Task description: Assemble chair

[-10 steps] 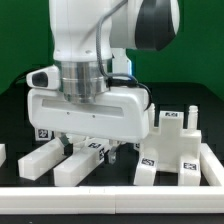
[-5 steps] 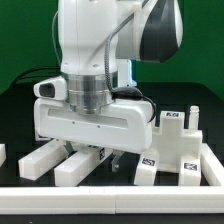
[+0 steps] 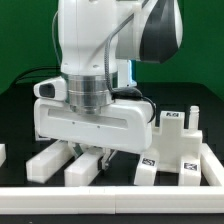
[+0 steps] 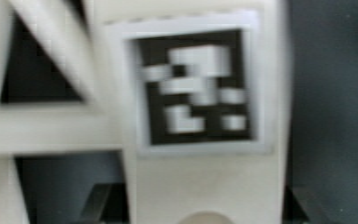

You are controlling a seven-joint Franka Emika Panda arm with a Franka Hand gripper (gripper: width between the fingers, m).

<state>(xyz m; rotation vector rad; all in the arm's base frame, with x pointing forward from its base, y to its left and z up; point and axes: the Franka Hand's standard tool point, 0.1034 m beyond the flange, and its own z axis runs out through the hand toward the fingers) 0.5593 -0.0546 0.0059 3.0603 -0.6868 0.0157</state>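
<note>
The chair is in loose white parts. A long white bar (image 3: pixel 86 168) lies on the black table under my gripper (image 3: pixel 90 155). In the wrist view this bar (image 4: pixel 202 180) fills the middle and carries a black-and-white tag (image 4: pixel 194 90). The dark fingers (image 4: pixel 101 200) are at its two long sides, and the gripper (image 4: pixel 202 205) is still closing on it. The bar still rests on the table. A second white bar (image 3: pixel 45 160) lies beside it, towards the exterior view's left. A chunky tagged chair part (image 3: pixel 175 150) stands at the exterior view's right.
A white rail (image 3: pixel 110 192) runs along the table's near edge. A small white piece (image 3: pixel 3 153) shows at the exterior view's left edge. In the wrist view more white parts (image 4: pixel 34 110) lie close beside the bar between the fingers.
The fingers are closing from wide open onto the bar. The bar slid slightly towards the exterior view's right. The arm came down a little one second ago and has held since.
</note>
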